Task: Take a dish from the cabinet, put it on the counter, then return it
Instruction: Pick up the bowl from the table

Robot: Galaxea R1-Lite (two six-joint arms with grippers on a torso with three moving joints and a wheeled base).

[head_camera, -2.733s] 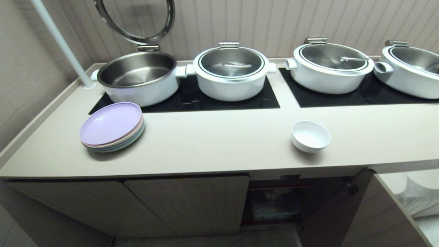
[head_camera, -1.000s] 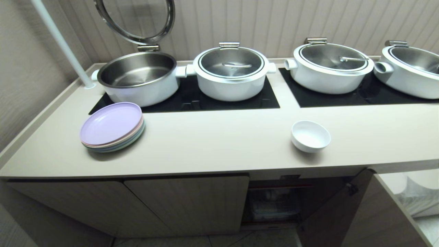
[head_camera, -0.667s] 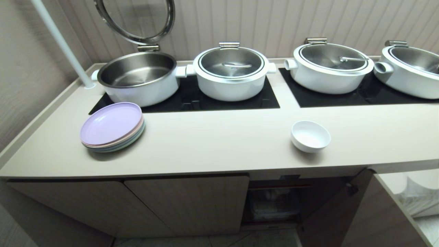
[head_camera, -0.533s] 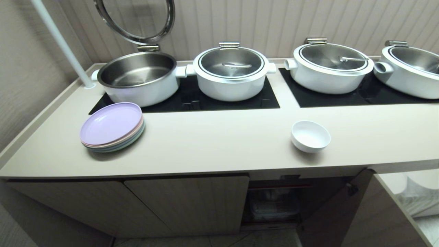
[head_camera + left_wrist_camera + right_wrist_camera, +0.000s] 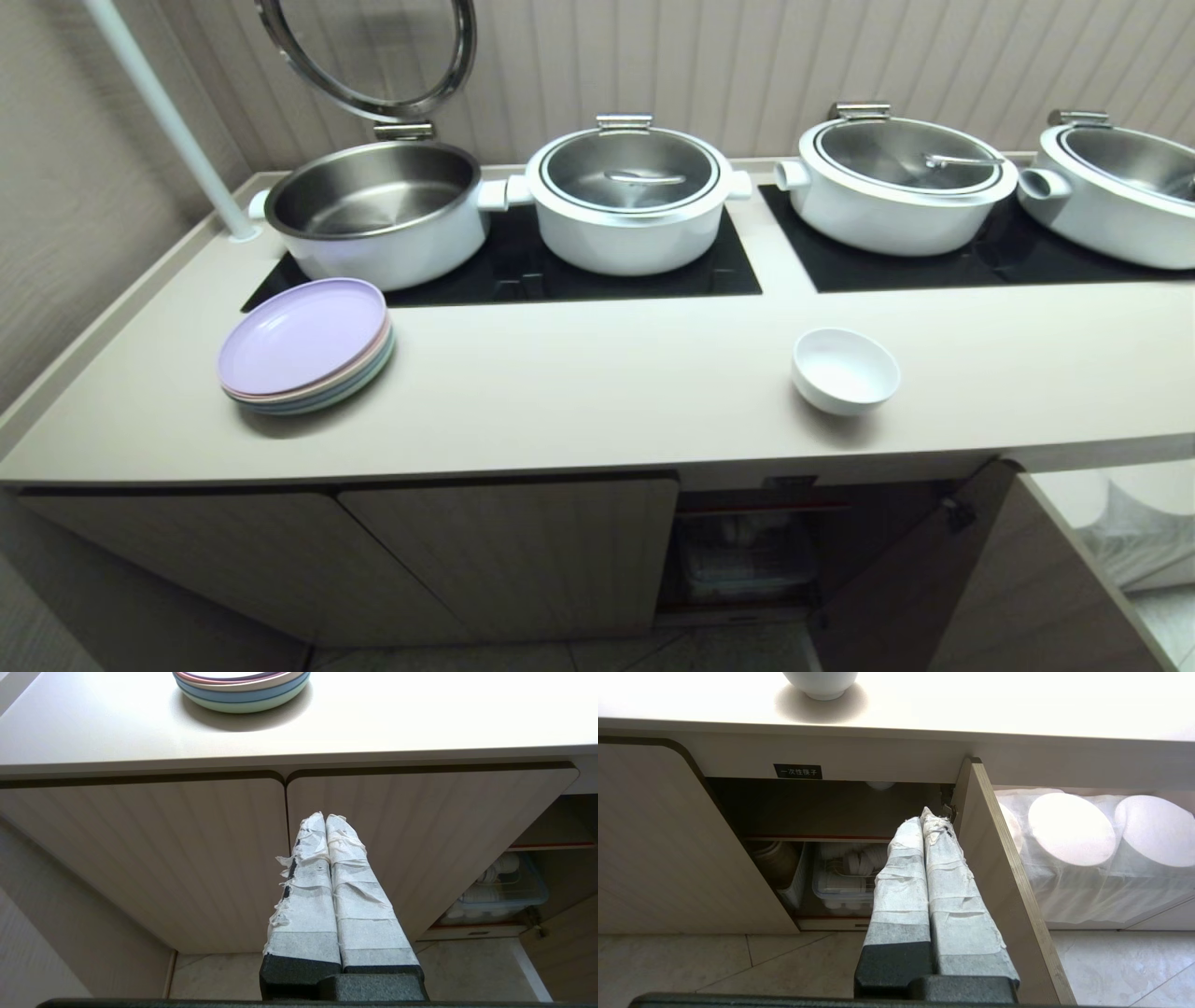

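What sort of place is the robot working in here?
Probably a buffet serving counter, such as a canteen or hotel restaurant: lidded white warming pots on inset black glass panels, a stack of pastel plates, and a small white bowl on the long beige countertop.

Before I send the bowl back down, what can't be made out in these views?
- Open beige wood-grain cabinet: head view shows its inside dark and blurred; contents unreadable.
- Clear plastic bin: right wrist view, partly hidden by the shut right tool.
- Small white round ceramic bowl: right wrist view, cut off by the edge.
- Neither tool shows in the head view.
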